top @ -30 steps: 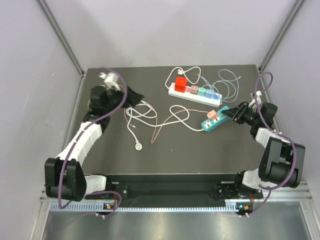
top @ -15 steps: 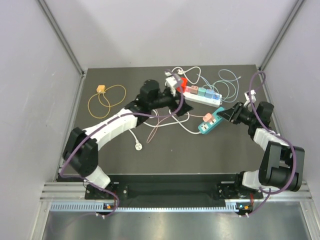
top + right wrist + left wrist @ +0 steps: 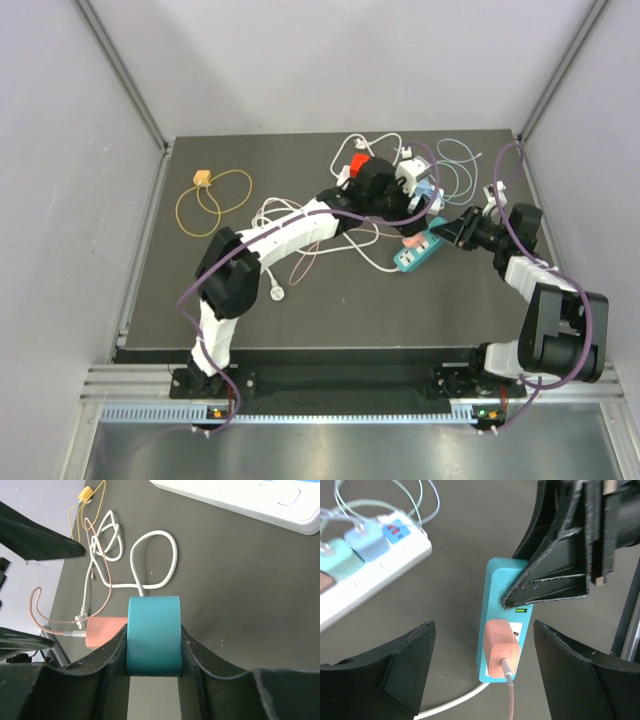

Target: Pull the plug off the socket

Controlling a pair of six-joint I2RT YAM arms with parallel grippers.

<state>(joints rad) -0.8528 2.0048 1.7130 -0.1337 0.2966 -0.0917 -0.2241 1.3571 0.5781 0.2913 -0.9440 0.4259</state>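
Observation:
A teal socket strip [image 3: 420, 253] is held up above the dark table at the right. A pink plug [image 3: 409, 241] with a pink cable sits in its near end. In the left wrist view my open left gripper [image 3: 481, 632] hovers above the plug [image 3: 502, 649], one finger on each side of the strip [image 3: 496, 585], touching nothing. My right gripper [image 3: 452, 232] is shut on the strip's far end. In the right wrist view its fingers [image 3: 116, 647] clamp both sides of the teal strip [image 3: 153, 630], with the plug [image 3: 105, 631] sticking out to the left.
A white power strip [image 3: 352, 180] with several coloured adapters lies behind the teal one, also in the left wrist view [image 3: 375, 577]. White cable loops [image 3: 272, 235] and a yellow cable [image 3: 215, 195] lie to the left. Thin cables curl at the back right [image 3: 455, 165].
My left arm has swung from left of the middle of the table across to the right, ending above the teal strip. My right gripper has kept its hold on the strip.

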